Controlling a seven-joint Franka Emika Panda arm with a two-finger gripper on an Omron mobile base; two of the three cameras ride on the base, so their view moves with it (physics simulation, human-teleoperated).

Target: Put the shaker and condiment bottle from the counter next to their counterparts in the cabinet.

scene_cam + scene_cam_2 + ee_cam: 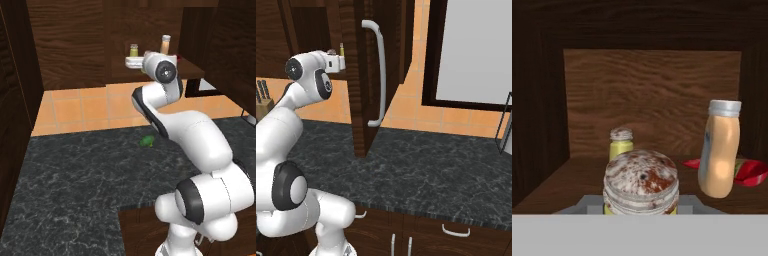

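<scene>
My gripper [641, 204] is shut on the shaker [641, 184], whose speckled silvery cap sits close up at the bottom of the hand view. The shaker is inside the cabinet, low over the shelf board [567, 182]. Behind it stands the matching yellow-green shaker [621, 144]. To the right the peach condiment bottle [719, 150] stands on the shelf, leaning a little in this view. The red packet [753, 172] lies behind it. In the left base view the arm reaches up to the shelf, with the peach bottle [165, 44] right of the hand.
The black veined counter [75, 170] lies below, with a green leafy lump [147, 141] on it. An open dark wood cabinet door with a long grey handle [379, 75] hangs right of the hand. A knife block [263, 95] stands at far left.
</scene>
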